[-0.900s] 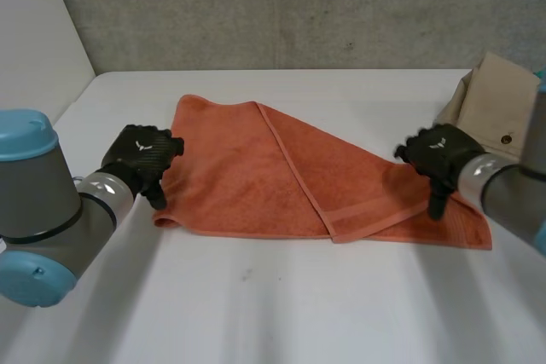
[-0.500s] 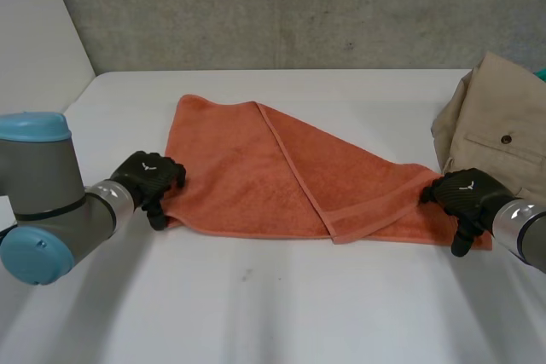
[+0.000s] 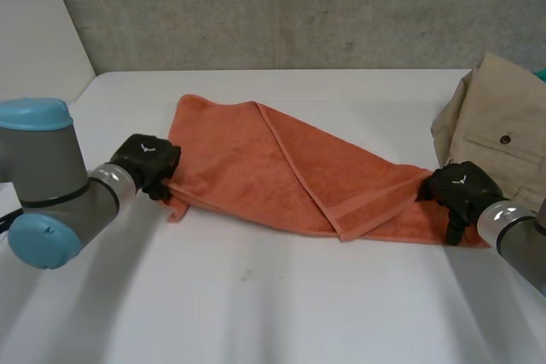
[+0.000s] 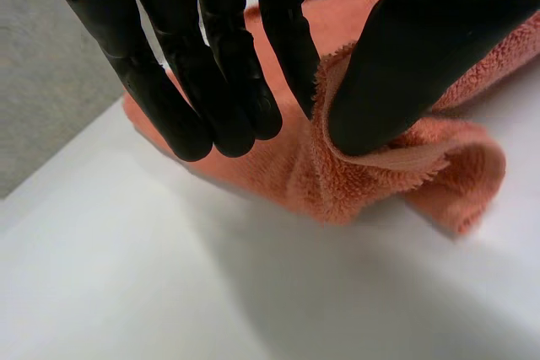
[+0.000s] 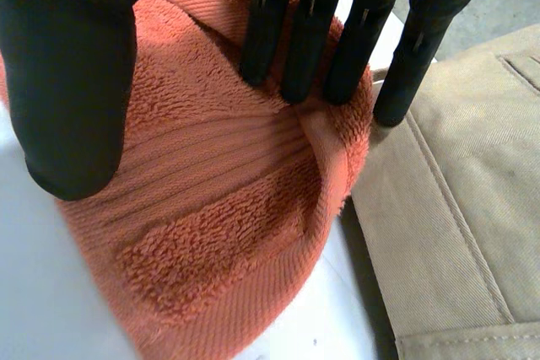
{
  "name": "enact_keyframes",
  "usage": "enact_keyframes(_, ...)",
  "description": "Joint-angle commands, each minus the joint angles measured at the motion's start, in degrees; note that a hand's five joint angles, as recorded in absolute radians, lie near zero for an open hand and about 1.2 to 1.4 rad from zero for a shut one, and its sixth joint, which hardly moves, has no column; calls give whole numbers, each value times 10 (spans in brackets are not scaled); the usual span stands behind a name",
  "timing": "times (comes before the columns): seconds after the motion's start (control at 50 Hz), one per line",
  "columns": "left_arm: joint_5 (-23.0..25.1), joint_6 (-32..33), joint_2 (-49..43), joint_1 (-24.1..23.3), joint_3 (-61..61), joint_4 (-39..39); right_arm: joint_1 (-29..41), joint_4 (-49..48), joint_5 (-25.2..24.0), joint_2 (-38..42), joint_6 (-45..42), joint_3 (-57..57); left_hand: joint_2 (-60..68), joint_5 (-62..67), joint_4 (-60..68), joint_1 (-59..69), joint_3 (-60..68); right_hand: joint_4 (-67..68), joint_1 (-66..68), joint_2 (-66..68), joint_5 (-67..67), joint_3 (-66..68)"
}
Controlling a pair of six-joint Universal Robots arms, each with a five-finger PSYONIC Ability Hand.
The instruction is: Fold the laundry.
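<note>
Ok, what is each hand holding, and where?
The orange towel: the left hand pinches its near left corner, the right hand grips its right-end corner.

No word, number or brand name can be read anywhere. The only sign is a small white mark, shaped a little like two spread wings, on the back of the robot's black left hand [image 3: 147, 161], as the head view shows it. The same white mark stands on the back of the black right hand [image 3: 461, 191]. The mark has no letters in it.
</note>
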Motion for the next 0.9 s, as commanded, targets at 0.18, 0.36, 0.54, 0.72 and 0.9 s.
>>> enact_keyframes(0.18,9,-40,77,5,-15,1,15,-10,16,24,28,-48,116,144,117,152,120,102,100,100,171,100)
enact_keyframes(0.36,9,-48,82,3,-15,-2,13,-1,22,30,45,-71,116,144,117,152,120,424,422,422,494,422)
enact_keyframes(0.54,12,-38,111,6,-25,-46,7,138,-14,-39,62,-73,116,144,117,152,120,425,423,423,495,423)
enact_keyframes(0.72,19,-8,292,44,-2,-113,-9,415,-26,-234,21,-188,116,144,117,152,120,425,423,423,495,423)
enact_keyframes(0.9,30,-21,314,49,53,-115,-5,468,-9,-206,65,-297,116,144,117,152,120,425,423,423,495,423)
